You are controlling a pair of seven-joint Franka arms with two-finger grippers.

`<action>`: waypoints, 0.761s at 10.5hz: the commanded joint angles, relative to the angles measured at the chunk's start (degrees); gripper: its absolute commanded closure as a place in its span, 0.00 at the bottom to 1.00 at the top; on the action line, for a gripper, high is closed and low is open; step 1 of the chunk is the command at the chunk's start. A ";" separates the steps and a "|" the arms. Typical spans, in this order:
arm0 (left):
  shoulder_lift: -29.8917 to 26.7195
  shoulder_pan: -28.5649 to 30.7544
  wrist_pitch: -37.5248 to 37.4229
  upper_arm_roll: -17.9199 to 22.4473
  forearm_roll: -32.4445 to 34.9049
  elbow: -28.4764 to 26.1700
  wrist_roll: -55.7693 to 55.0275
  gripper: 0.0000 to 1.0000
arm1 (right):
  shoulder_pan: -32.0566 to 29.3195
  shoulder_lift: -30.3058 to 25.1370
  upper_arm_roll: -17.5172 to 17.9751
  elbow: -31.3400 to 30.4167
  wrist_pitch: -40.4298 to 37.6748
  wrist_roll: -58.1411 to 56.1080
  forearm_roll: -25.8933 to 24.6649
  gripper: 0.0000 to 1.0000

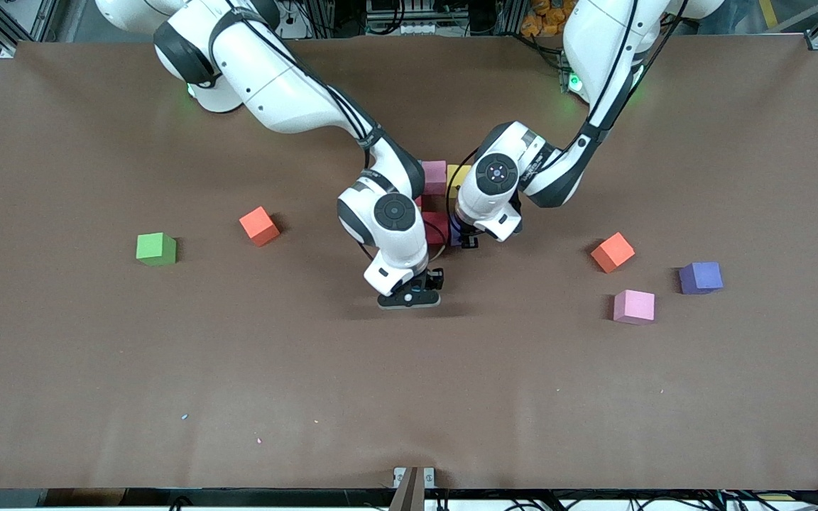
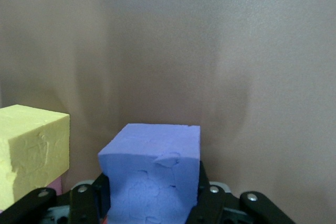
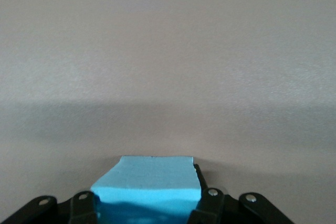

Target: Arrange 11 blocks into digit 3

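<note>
A partial cluster of blocks lies at the table's middle: pink (image 1: 434,176), yellow (image 1: 457,177) and red (image 1: 436,226), partly hidden by both wrists. My left gripper (image 1: 464,240) is shut on a purple block (image 2: 152,177) and holds it low beside the red block; the yellow block (image 2: 31,150) shows close by in the left wrist view. My right gripper (image 1: 412,292) is shut on a cyan block (image 3: 147,182), low over the table, at a spot nearer the front camera than the cluster. Loose blocks are orange (image 1: 260,226), orange (image 1: 613,252), purple (image 1: 701,277) and pink (image 1: 634,306).
A lone green cube (image 1: 156,249) lies toward the right arm's end, beside the orange block there. The brown table cover (image 1: 409,397) stretches wide nearer the front camera. The two wrists are close together over the cluster.
</note>
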 commanded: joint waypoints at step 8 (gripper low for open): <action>1.34 -1.39 0.06 0.19 4.39 2.10 -0.11 0.79 | 0.88 0.81 0.31 0.21 -5.11 1.17 -0.08 1.00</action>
